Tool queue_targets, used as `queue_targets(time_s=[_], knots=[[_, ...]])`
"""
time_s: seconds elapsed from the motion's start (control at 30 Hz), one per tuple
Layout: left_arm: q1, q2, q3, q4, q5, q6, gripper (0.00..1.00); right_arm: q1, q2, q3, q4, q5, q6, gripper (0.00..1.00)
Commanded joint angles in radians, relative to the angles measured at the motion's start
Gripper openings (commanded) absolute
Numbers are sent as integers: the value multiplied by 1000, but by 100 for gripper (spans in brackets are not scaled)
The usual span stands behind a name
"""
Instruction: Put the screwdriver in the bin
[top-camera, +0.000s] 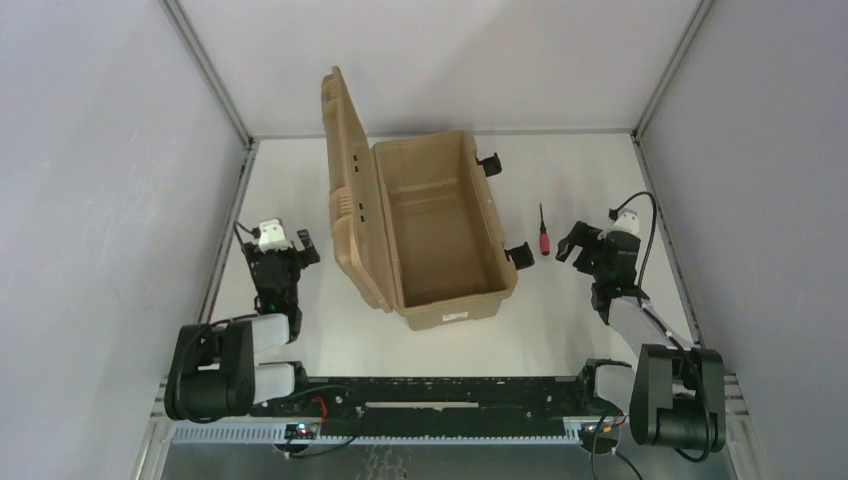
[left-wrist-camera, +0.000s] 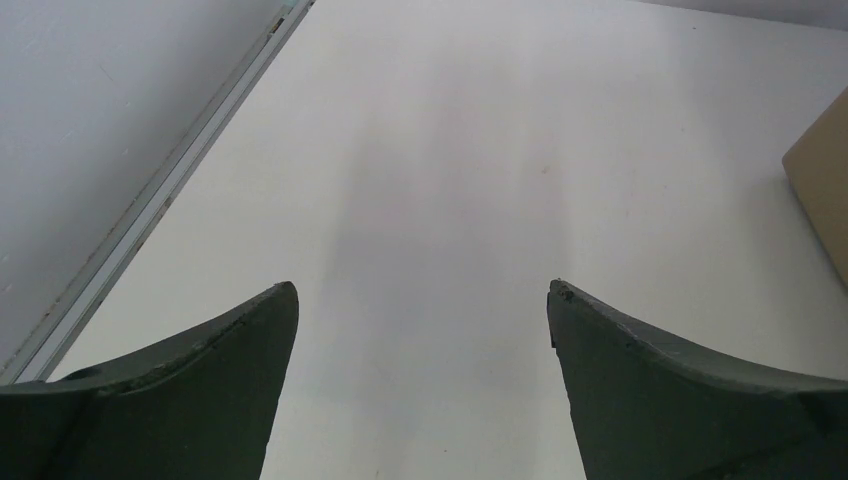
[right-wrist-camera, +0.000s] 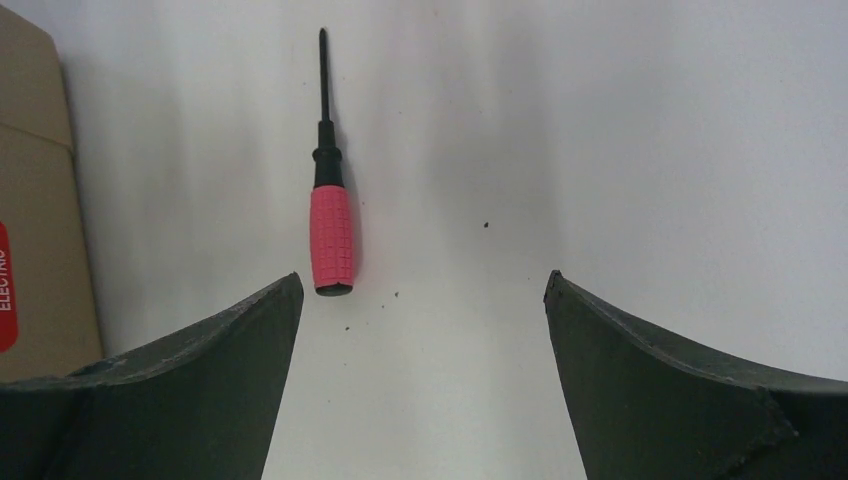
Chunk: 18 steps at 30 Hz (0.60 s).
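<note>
The tan bin (top-camera: 395, 270) stands open in the middle of the table, lid up on its left side, inside empty. The screwdriver (top-camera: 544, 238), red handle and thin dark shaft, lies flat on the table just right of the bin, shaft pointing away from me. In the right wrist view the screwdriver (right-wrist-camera: 331, 230) lies just ahead of my left finger. My right gripper (top-camera: 583, 243) is open and empty, a little right of the screwdriver. My left gripper (top-camera: 300, 243) is open and empty, left of the bin. The bin's corner (left-wrist-camera: 825, 190) shows at the left wrist view's right edge.
Black latches (top-camera: 488, 162) stick out from the bin's right wall toward the screwdriver. Grey walls enclose the table on the left, right and back. The bin's side with a red sticker (right-wrist-camera: 30, 200) shows at the right wrist view's left edge.
</note>
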Motion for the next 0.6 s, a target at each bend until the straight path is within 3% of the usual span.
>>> queue_targets(time_s=[0.0, 0.23, 0.4, 0.57], knots=[[5, 1, 32, 84, 16, 18, 100, 6, -49, 37, 30, -15, -9, 100], [5, 3, 32, 85, 14, 18, 100, 6, -36, 311, -359, -50, 17, 99], [5, 2, 33, 84, 15, 18, 100, 33, 155, 621, -732, -39, -1, 94], [5, 2, 32, 85, 15, 18, 100, 154, 373, 809, -931, 61, -62, 94]])
